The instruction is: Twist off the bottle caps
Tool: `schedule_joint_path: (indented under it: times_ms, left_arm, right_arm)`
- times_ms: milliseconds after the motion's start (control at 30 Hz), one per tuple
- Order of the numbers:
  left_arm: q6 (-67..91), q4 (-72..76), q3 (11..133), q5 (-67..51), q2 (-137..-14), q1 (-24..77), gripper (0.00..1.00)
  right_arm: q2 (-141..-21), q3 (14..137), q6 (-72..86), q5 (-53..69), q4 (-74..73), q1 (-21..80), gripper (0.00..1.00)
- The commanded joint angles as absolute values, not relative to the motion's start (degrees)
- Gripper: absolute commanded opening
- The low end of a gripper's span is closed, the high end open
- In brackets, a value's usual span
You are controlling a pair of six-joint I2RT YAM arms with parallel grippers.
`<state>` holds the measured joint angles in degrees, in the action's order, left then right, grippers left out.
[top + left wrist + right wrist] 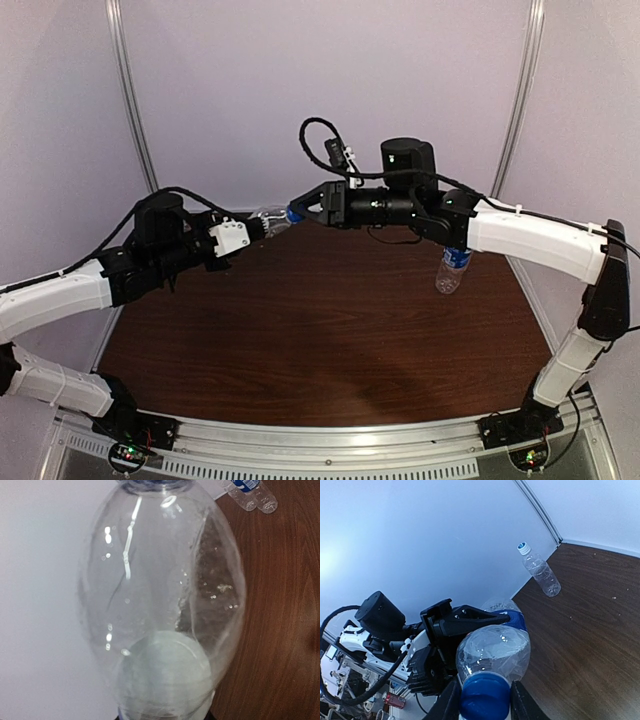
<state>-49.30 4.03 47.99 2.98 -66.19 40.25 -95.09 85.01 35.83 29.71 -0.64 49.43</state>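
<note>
Cap of dark blue plastic, the dark blue cap (485, 699) sits at the bottom of the right wrist view, still screwed onto the neck of a clear bottle (492, 652). The right arm's fingers (449, 705) stand narrow, one on each side of the cap, with no gap showing, so they appear to grip it. The bottle is held in the air above the far part of the bench (330, 340), lying roughly level with its cap end toward the right arm. The left arm's fingers (465, 622) are clamped round its body, which fills the left wrist view.

Farther out, a second bottle (542, 575) rests on the bench near the wall with its white-and-blue cap (522, 546) on. The top view shows a blue-labelled bottle (452, 268) standing upright on the bench, partly behind the right arm.

The step in hand looks like the first unscrewing: one arm braces the bottle while the other takes the cap. The next move probably calls for the right wrist to turn about the bottle's long axis, with the left arm's hold firm enough that the thin plastic does not spin or buckle.
</note>
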Motion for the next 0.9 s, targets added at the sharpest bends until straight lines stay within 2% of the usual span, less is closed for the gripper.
schedule_joint_path:
  times_ms: [0, 233, 433, 567, 667, 767, 867]
  left_arm:
    - [-49.95, 6.72, 47.75, 3.22, -66.16, 40.29, 0.18]
    - [-49.23, 6.9, 47.74, 4.46, -66.24, 40.34, 0.18]
    - [-49.46, 7.12, 47.52, 4.48, -66.21, 40.34, 0.18]
    - [-49.58, 7.12, 47.62, 4.2, -66.1, 40.34, 0.18]
    - [-49.44, 5.99, 47.9, 3.22, -65.89, 40.34, 0.18]
    - [-48.57, -2.34, 49.28, -4.14, -65.65, 40.32, 0.17]
    - [-48.26, -15.43, 51.64, -16.39, -65.61, 40.34, 0.14]
  right_arm:
    - [-94.87, 85.21, 35.6, 29.75, -1.3, 49.67, 0.28]
    - [-94.87, 85.35, 35.97, 32.01, -1.85, 49.66, 0.37]
    - [-94.57, 85.31, 35.52, 31.88, -3.02, 49.66, 0.36]
    - [-94.79, 85.51, 35.18, 31.95, -2.99, 49.66, 0.22]
    - [-94.96, 86.09, 33.56, 33.36, -3.1, 49.66, 0.0]
    - [-93.74, 86.55, 25.46, 35.48, -5.03, 49.66, 0.0]
    - [-91.45, 86.82, 8.65, 36.84, -11.62, 50.42, 0.0]
